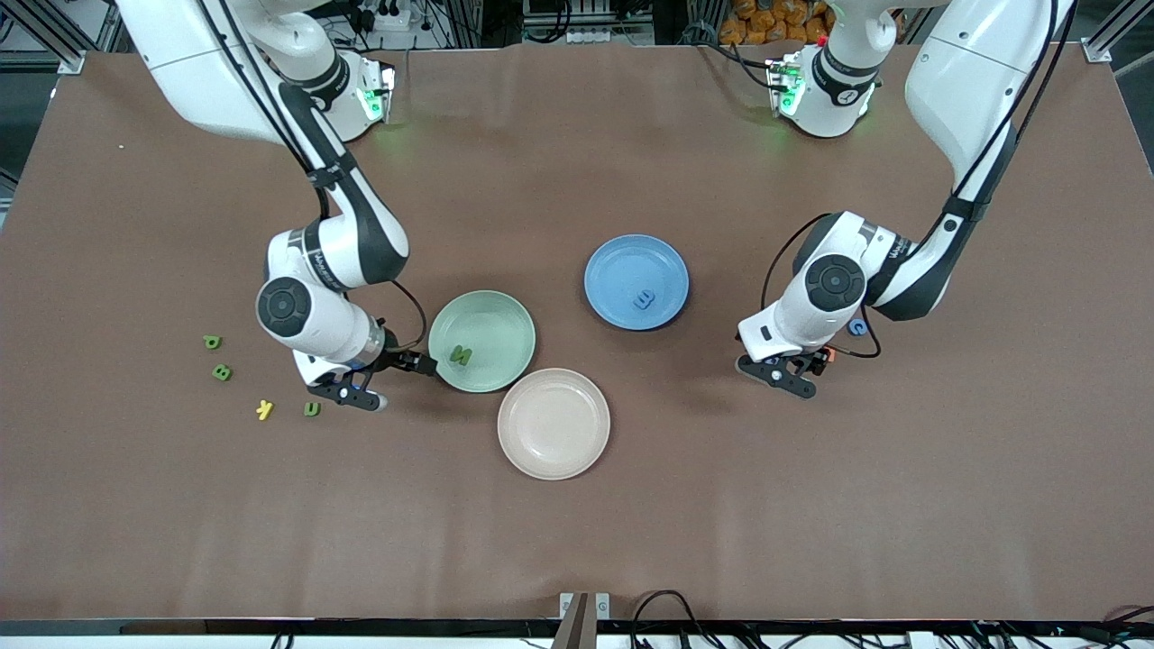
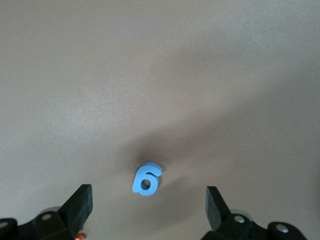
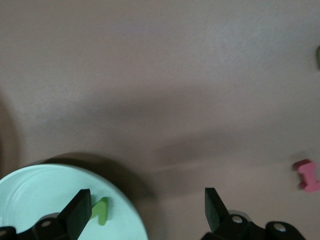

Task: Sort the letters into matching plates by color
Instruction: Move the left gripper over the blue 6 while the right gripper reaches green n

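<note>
The mint green plate [image 1: 481, 341] holds one green letter [image 1: 461, 355]. My right gripper [image 1: 392, 379] hangs open over that plate's rim [image 3: 40, 200] at the right arm's end, with nothing between its fingers; the green letter [image 3: 101, 210] lies by one fingertip. The blue plate [image 1: 636, 281] holds one blue letter [image 1: 643, 299]. My left gripper [image 1: 793, 371] hovers open over bare table toward the left arm's end. A blue digit 6 [image 2: 146, 180] lies flat on the table just ahead of the left gripper [image 2: 149, 205].
The pinkish-beige plate [image 1: 554, 423] sits bare, nearer the front camera than the green one. Three green letters [image 1: 222, 371] and a yellow one [image 1: 264, 410] lie toward the right arm's end. A pink letter [image 3: 306, 175] lies there too. A blue piece [image 1: 857, 327] peeks out beside the left wrist.
</note>
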{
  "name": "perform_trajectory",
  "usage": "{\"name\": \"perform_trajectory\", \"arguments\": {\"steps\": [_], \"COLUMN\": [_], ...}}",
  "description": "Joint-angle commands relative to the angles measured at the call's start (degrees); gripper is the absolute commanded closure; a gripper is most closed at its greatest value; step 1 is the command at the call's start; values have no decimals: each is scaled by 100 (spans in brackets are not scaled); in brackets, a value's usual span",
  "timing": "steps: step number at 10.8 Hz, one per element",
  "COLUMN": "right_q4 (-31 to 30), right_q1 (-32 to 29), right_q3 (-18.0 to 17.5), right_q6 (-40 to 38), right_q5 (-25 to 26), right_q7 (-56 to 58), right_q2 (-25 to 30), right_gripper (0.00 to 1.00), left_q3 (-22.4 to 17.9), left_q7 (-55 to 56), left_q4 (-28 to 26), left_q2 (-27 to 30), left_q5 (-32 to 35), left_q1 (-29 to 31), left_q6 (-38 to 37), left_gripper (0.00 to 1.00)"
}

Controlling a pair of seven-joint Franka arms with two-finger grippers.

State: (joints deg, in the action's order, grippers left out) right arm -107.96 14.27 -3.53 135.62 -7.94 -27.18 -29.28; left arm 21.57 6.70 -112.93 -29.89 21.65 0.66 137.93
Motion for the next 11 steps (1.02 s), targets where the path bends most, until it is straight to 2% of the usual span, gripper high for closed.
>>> {"name": "perform_trajectory", "arguments": {"steps": [1, 5, 8, 11], "right_q4": [73, 56, 64, 73], "right_q1": [-83, -205, -276, -574], "right_q3": [194, 388, 590, 599], "right_q6": [-97, -106, -97, -88], "right_q5": [55, 328, 398, 574], "right_q7": [694, 1293, 1864, 2479], "right_q2": [-52, -69, -69, -69], "right_gripper": [0, 0, 0, 0], "left_q3": [58, 58, 338, 339], "left_q7": [-405, -704, -942, -943], "left_q4": [-159, -300, -537, -546], "left_q2": [10, -17, -43, -95], "left_q5": [173, 173, 173, 173], "left_q1": [268, 373, 778, 760], "left_q6": [391, 744, 876, 876], "left_gripper": [0, 0, 0, 0]}}
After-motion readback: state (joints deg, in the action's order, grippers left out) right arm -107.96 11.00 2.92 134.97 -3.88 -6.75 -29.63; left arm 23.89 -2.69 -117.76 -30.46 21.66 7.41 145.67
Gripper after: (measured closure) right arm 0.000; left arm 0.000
